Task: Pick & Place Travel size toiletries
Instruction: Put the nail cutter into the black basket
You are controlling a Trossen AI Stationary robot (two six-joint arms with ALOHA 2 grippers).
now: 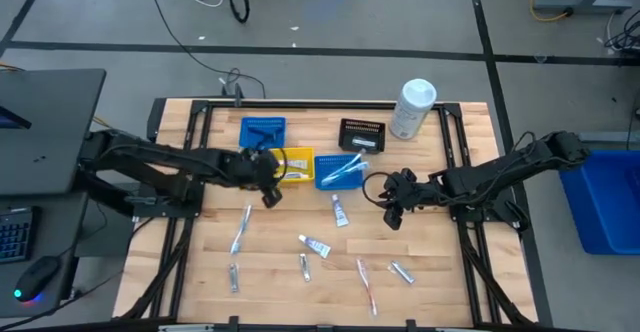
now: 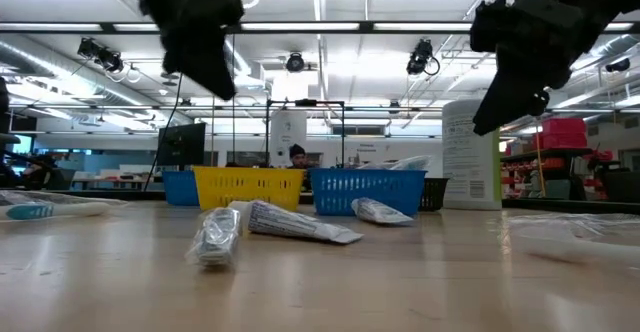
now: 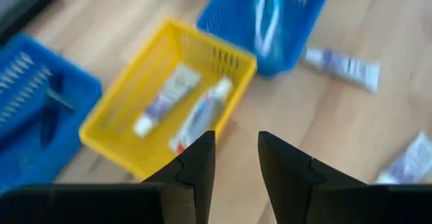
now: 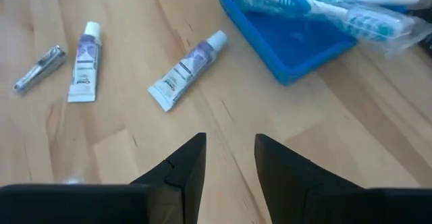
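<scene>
Landmark for all positions: the yellow bin (image 1: 293, 164), mid-row at the back of the worktop (image 1: 200, 272).

Left end effector (image 1: 270, 187) hovers just over the front edge of the yellow bin, fingers slightly spread, nothing between them. Two small tubes (image 3: 182, 106) lie inside the bin. Right end effector (image 1: 392, 207) hangs well to the right of the yellow bin, past the blue bin (image 1: 340, 170) that stands just beside it; fingers also slightly spread and empty. That blue bin carries toothbrushes (image 4: 317, 11). A second blue bin (image 1: 263, 132) sits behind and left of the yellow one, a black bin (image 1: 361, 135) behind and right, and a white canister (image 1: 412, 109) farther right again.

Loose toiletries are on the bare worktop, all in front of the yellow bin: one tube (image 1: 340, 210) closest, front-right, near the right end effector; another tube (image 1: 316, 246) farther forward; a wrapped toothbrush (image 1: 240, 230) front-left; a red toothbrush (image 1: 366, 284), a small metal item (image 4: 38, 67), and silvery packets (image 1: 402, 271) farthest out.

Handling, my estimate: tubes are light, soft-walled, a bit slick; best pinched across the flat body near mid-length, not the cap, which is likely to roll out. Crimped end is thin and may slip. Toothbrushes are stiff and slim; take them mid-handle, fingers square across. Packets lie flat and look hardest to get under.
</scene>
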